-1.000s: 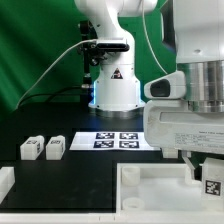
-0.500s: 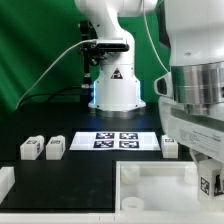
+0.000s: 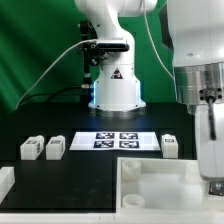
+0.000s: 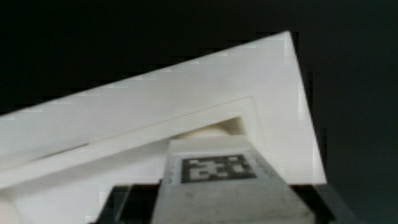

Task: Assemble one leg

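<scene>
Arm fills the exterior view's right, wrist section close to the camera and running down past the near right corner of the square tray piece (image 3: 150, 180), which lies on the black worktop (image 3: 90, 165) at the near edge

Marker board (image 3: 112, 141) lies flat mid-worktop, in front of the robot base

Three loose legs on the worktop: two side by side at the exterior view's left (image 3: 31, 148) (image 3: 55, 147), one just right of the marker board (image 3: 170, 145) (all standing apart from the tray piece)

Fourth leg (image 4: 217, 172) is in the hand (image 4: 214, 195): wrist view shows it clamped between the dark fingers (image 4: 125, 205), tagged face toward the camera, upper end pointing at a corner of the tray piece with its raised rim behind it

Whether the leg touches the tray piece: can't tell from either view

In the exterior view the hand itself is mostly cut off at the near right edge, only a bit of tag (image 3: 212, 185) shows there
</scene>
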